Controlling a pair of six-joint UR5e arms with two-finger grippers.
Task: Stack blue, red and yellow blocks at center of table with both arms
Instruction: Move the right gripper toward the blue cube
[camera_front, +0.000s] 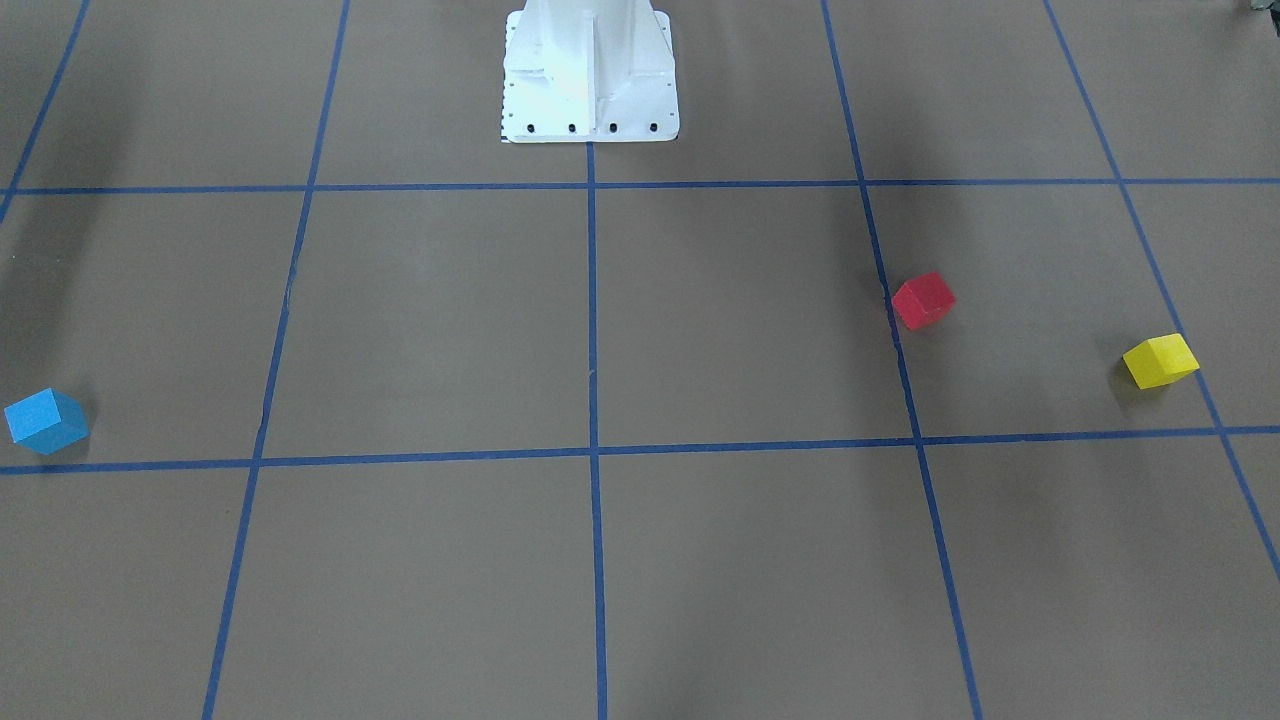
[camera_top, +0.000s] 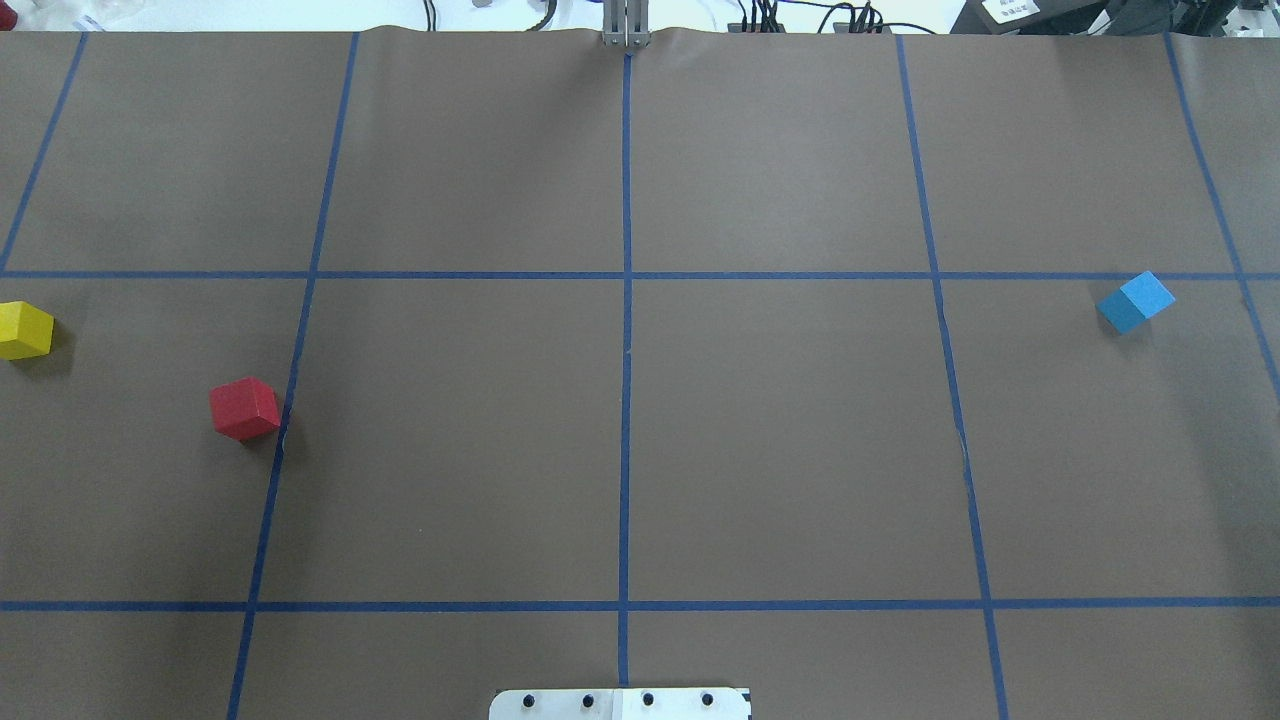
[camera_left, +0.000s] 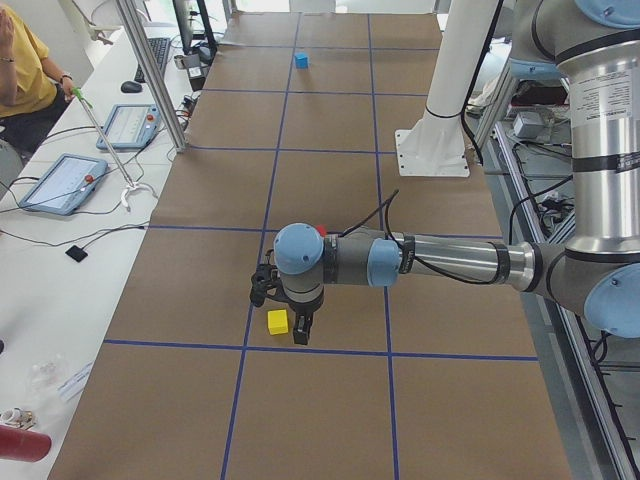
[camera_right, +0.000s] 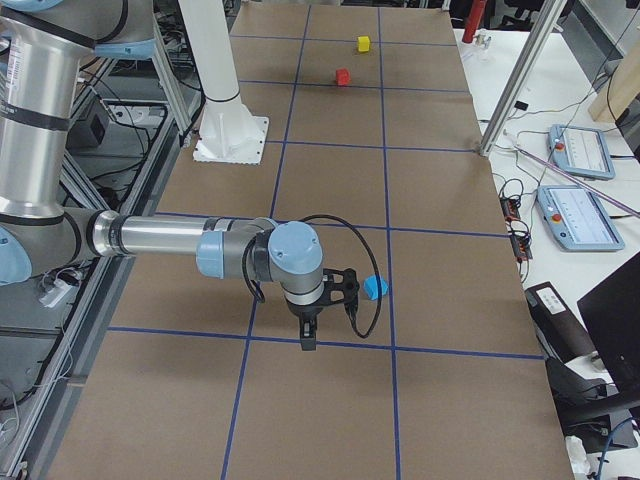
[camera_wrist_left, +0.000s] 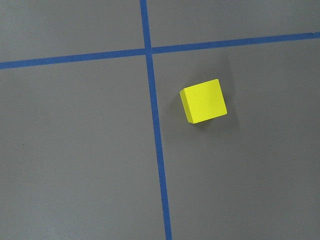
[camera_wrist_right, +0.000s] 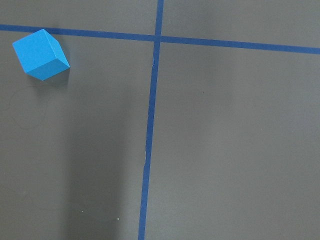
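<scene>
Overhead, 3 blocks sit apart on the brown tabletop: the yellow block far out at 9 o'clock, the red block nearer in, the blue block at 3 o'clock. The left tool hovers by the yellow block and the right tool by the blue one; it cannot be told whether either is spread. The blocks lie skewed, so a misaligned pinch could shove a corner. The arms could also collide at centre. No containers show.

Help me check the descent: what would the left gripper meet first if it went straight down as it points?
Probably bare table beside the yellow block, not the block itself: the left gripper points down and its wrist view shows the block off-centre. Depth is unclear, so a graze is possible.
</scene>
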